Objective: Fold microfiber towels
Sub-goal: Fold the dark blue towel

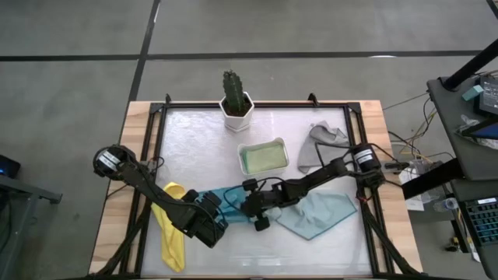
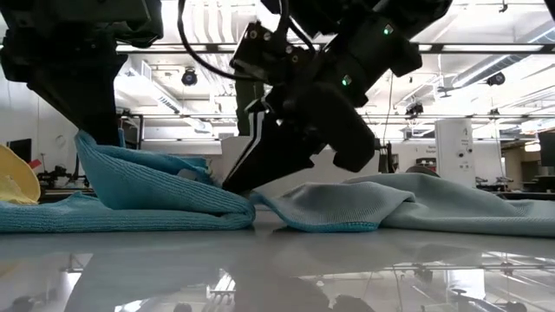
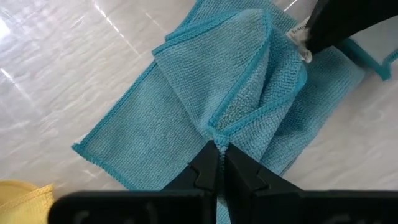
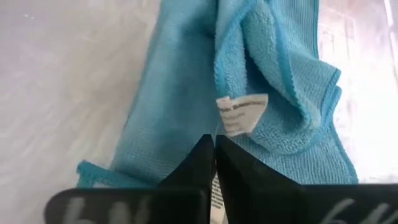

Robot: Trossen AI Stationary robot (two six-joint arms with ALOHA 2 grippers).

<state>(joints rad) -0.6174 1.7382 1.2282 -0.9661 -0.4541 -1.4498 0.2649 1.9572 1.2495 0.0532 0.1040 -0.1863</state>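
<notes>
Below the white tray point(image 1: 263, 156): blue towel point(image 1: 227, 204), soft, limp, bunches easily; both tools, left point(image 1: 212, 208) and right point(image 1: 250, 204), clenched on its hemmed edges—best hold.

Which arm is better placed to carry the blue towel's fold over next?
Left, probably. The left gripper is shut on the blue towel's raised edge. The right gripper is shut at its label, seemingly pinning it.

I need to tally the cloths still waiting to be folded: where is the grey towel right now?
In the high view the grey towel lies crumpled at the table's far right, just right of the white tray and beyond the pale teal towel.
</notes>
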